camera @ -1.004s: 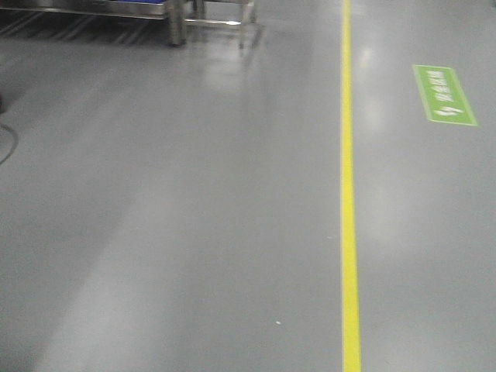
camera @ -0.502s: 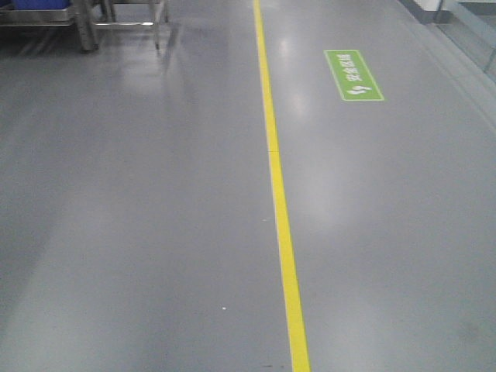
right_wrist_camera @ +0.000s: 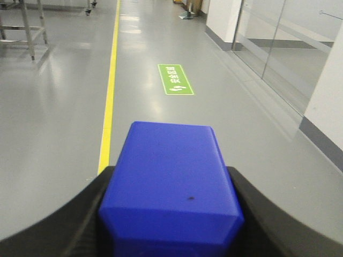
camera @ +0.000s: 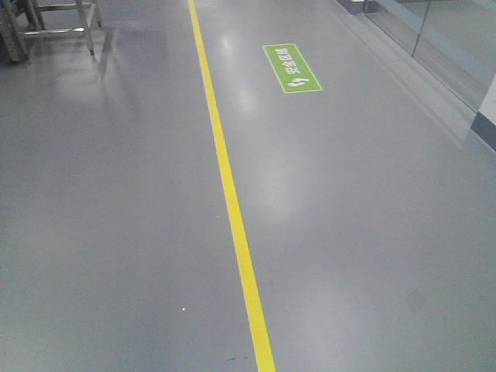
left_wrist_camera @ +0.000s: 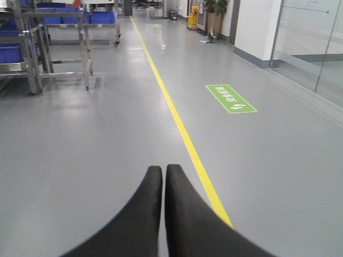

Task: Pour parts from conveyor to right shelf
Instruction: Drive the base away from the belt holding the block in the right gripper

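A wide grey floor (camera: 116,232) stretched ahead, bare and glossy. A yellow line (camera: 230,194) ran along it from the near edge to the far end, with open floor on both sides. To the right of the line lay a green floor sign (camera: 292,68) with white characters. Further right, a glass wall (camera: 449,54) bordered the floor. At the far left stood metal shelving (left_wrist_camera: 53,48) holding blue crates (left_wrist_camera: 102,17), well apart from the line.

In the left wrist view, the left gripper (left_wrist_camera: 163,170) pointed down the aisle, its black jaws pressed together with nothing between them. In the right wrist view, the right gripper (right_wrist_camera: 170,176) had its jaws clamped on either side of a blue bin (right_wrist_camera: 169,144), which was held above the floor just right of the line. The bin's contents could not be seen.
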{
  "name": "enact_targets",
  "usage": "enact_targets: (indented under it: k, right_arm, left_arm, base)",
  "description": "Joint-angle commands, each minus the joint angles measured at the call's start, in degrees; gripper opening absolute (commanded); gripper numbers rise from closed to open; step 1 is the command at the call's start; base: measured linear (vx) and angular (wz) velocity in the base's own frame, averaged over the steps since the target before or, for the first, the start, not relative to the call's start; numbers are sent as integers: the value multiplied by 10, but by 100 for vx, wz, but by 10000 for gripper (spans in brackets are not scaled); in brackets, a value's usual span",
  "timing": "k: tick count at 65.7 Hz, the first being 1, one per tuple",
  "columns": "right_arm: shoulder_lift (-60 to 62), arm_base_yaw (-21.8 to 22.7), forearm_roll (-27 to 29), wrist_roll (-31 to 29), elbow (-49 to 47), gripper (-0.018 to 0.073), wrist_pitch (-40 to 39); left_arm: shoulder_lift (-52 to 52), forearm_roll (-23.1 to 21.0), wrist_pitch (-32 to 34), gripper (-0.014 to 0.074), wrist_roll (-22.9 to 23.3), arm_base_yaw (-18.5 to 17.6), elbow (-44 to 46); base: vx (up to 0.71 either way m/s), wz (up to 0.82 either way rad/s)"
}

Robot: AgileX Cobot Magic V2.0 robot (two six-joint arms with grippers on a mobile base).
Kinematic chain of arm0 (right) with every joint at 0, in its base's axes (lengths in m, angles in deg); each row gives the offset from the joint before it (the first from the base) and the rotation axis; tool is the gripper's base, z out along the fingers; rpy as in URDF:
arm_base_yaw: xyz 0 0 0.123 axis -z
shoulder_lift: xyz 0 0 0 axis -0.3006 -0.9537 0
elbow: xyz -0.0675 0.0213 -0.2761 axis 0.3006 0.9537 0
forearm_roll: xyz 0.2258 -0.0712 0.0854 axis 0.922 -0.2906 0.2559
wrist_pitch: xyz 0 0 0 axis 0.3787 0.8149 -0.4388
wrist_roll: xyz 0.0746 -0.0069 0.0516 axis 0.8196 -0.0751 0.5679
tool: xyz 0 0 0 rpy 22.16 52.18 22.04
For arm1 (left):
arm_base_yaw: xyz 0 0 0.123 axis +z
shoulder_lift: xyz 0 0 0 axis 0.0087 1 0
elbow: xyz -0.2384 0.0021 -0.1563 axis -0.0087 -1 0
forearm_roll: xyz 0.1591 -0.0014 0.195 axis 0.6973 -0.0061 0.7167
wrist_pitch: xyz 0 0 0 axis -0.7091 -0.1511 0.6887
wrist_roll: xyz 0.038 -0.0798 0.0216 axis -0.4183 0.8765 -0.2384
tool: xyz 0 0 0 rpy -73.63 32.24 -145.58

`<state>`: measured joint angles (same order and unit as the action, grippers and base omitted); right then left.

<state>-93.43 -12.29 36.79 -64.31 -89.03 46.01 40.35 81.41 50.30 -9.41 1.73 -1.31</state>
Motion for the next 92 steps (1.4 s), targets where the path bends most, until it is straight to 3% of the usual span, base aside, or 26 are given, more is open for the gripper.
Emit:
enact_targets:
  k: [1,54,92]
  right_arm:
    - [-6,2,3,-4,-17,-5,-44]
    - [-6,2,3,-4,-17,-5,-44]
    - [-6,2,3,-4,-17,-5,-43]
  left_arm:
    - [-6,-5,45,-6,5,-3,11]
    - [-6,-5,45,-6,5,-3,11]
    - [-6,-5,45,-6,5,-3,11]
  base:
    - [-1,-23]
    - [6,-10]
    - [41,8]
